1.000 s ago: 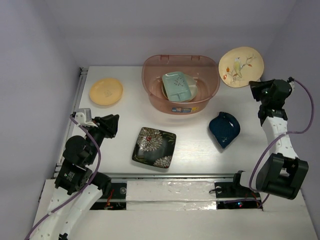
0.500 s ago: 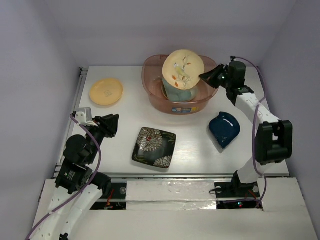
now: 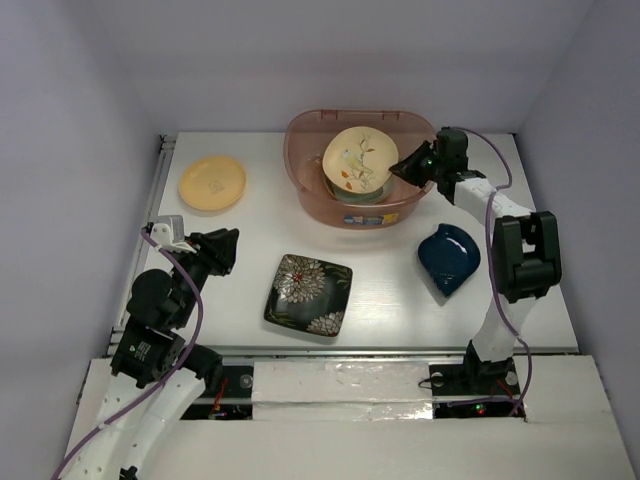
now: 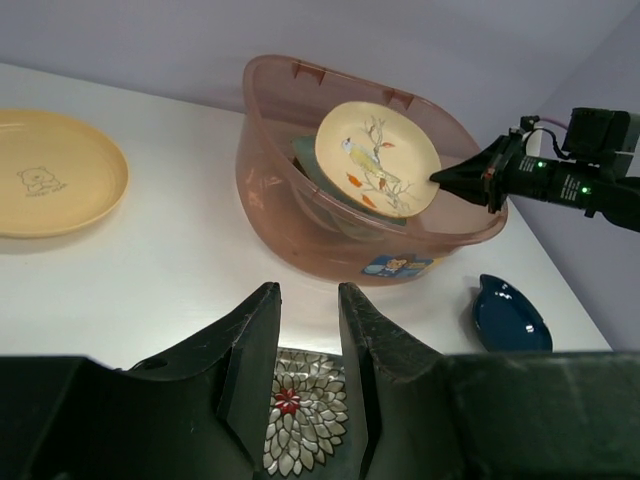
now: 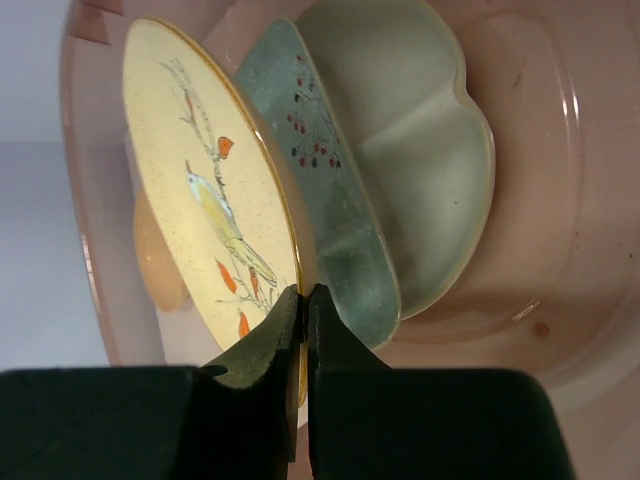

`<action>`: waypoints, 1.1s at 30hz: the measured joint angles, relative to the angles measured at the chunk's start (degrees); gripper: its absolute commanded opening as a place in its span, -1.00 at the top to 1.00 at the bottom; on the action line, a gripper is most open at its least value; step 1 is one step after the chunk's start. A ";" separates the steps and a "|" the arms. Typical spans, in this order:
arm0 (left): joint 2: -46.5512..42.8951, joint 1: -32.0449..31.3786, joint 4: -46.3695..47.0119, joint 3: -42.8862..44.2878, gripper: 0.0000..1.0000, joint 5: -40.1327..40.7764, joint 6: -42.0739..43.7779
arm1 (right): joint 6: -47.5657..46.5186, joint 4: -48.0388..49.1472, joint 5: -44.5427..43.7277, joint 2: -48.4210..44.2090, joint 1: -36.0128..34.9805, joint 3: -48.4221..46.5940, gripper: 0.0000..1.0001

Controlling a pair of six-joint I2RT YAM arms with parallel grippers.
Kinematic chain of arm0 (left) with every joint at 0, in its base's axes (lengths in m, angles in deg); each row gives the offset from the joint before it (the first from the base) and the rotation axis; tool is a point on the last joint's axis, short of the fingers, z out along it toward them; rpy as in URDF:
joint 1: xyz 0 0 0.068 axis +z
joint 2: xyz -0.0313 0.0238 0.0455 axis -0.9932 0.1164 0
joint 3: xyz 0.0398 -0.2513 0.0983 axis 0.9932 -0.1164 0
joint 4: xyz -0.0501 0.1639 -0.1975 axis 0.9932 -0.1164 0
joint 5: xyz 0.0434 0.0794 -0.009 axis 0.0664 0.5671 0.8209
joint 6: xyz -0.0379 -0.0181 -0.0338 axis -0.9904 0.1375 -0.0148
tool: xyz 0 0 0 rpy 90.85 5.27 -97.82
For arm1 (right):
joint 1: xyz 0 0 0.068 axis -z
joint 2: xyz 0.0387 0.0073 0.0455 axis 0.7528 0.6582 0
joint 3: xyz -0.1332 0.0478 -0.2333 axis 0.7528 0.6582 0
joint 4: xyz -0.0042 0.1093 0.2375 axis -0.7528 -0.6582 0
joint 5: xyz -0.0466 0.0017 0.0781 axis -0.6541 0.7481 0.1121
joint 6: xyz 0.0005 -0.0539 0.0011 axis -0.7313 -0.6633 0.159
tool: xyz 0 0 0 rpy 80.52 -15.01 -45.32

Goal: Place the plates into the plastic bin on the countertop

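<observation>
Our right gripper [image 5: 303,300] is pinched tight on the rim of the round cream plate painted with a bird on a branch [image 3: 355,158]. From the gripper the plate reaches leftward across the top view, over the inside of the translucent pinkish-brown plastic bin [image 3: 310,195], and it is tilted steeply rather than lying flat. Just behind it in the bin leans the pale green divided dish [image 5: 400,150]. The wrist view shows the two close together, but we cannot tell whether they touch. We judge that the release depends on that tilt: let go here and the plate would most likely settle against the green dish.

Our left gripper [image 4: 308,295] is held high at the left of the white desk [image 3: 390,300], fingers slightly parted and empty.

We count six dishes and one bin. One dish is in the gripper and two are in the bin. Three are on the desk: the round yellow-orange plate [image 3: 212,183], nearer the left arm, the square black floral plate [image 3: 308,294] in the middle, and the dark blue leaf-shaped dish [image 3: 449,258], nearer the right arm.
</observation>
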 measured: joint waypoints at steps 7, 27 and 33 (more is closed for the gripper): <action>0.00 0.24 0.00 0.00 0.47 -0.04 0.00 | 0.50 -1.25 -0.66 4.24 -1.22 -0.20 0.55; -0.33 0.24 0.00 0.00 0.47 -0.70 0.00 | -5.84 1.31 -7.52 -22.03 -1.25 0.35 0.89; -1.73 0.26 0.13 0.00 0.47 -1.55 0.00 | -10.75 -1.31 -19.87 -44.57 -0.92 15.30 1.00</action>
